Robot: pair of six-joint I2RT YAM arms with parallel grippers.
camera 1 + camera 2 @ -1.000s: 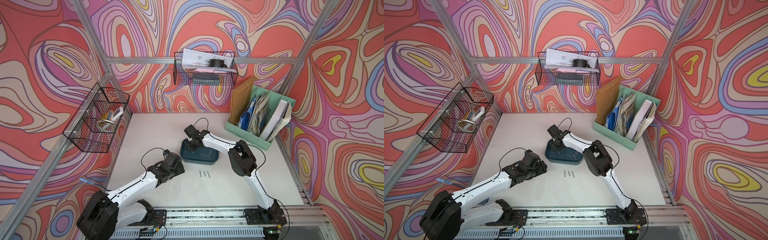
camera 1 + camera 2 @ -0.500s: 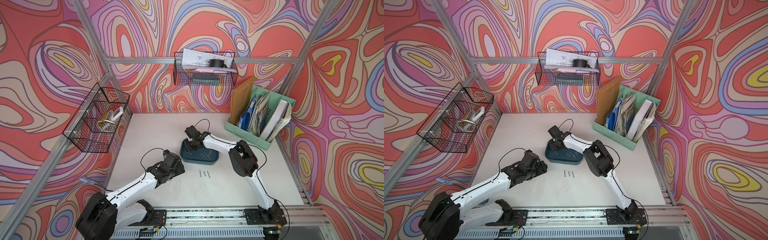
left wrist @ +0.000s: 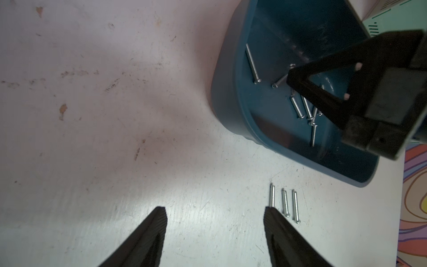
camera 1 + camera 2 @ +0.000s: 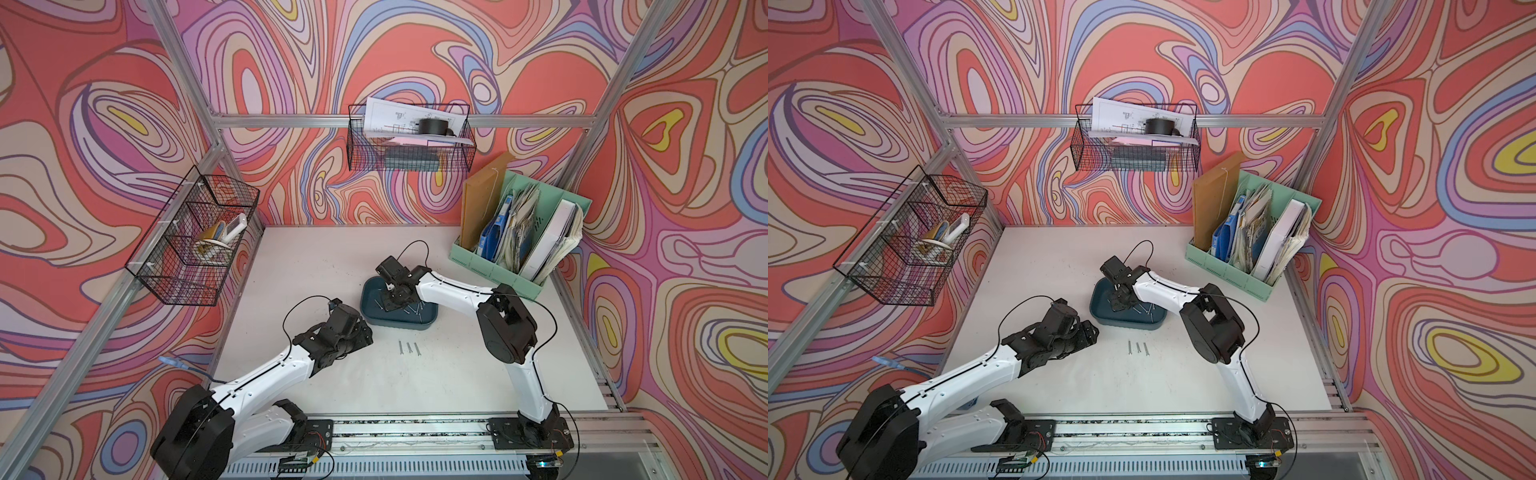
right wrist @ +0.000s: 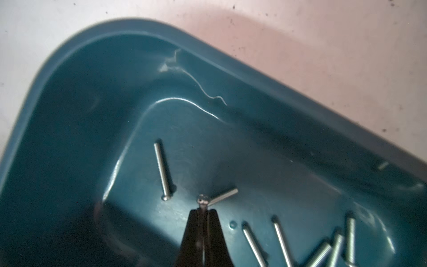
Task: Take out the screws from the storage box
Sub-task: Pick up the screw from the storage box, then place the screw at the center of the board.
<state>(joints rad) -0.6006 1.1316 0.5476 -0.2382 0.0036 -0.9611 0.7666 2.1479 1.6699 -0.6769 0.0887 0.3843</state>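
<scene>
Between the closed tips of the right gripper, a thin silver screw is pinched below its small head, low inside the glossy teal storage box. Beside it, more screws are scattered. A straight lift over the rounded rim seems called for. Farther out, the left gripper is held wide and empty by three screws on the table.

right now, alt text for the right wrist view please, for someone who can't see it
The right gripper is shut on one screw, its head poking out beyond the jaws, inside the dark teal storage box. More loose screws lie on the box floor, one apart from a bunch of others; pale table shows beyond the rim.
</scene>
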